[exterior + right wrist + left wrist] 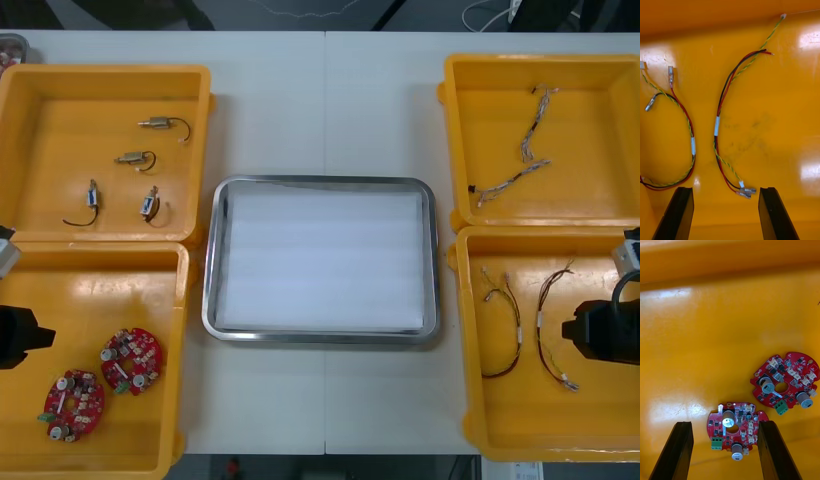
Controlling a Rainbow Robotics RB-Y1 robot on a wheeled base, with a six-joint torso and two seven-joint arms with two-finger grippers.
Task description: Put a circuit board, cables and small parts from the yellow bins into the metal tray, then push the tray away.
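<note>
light table (325,100) under me, two yellow bins (105,75) down each side and the metal tray (208,260) between them, white inside. my left gripper (724,425) hung over the near left bin (170,400), at its outer side, fingers (681,450) spread wide and gripping nothing. two round red circuit boards (131,360) lay flat on that bin's floor, just beside each other. in the left wrist view one board (735,429) sat in line with the gap between my fingers, and the other board (786,382) was a bit farther out. the far left bin (30,200) had four small metal parts (160,124) with little wire tails, spread apart.

my right gripper (726,189) was over the near right bin (470,400), also at its outer side, spread wide too and holding nothing. two red and yellow cables (505,325) lay in that bin side by side, not touching, each with a black strand in it and a white band round it. in the right wrist view the connector end of one cable (745,192) lay between my fingers, nearer one of them, and the other cable (677,131) curled in a loop off to the side. the far right bin (540,62) held two twisted blue and white cables (535,130), one beyond the other.
</note>
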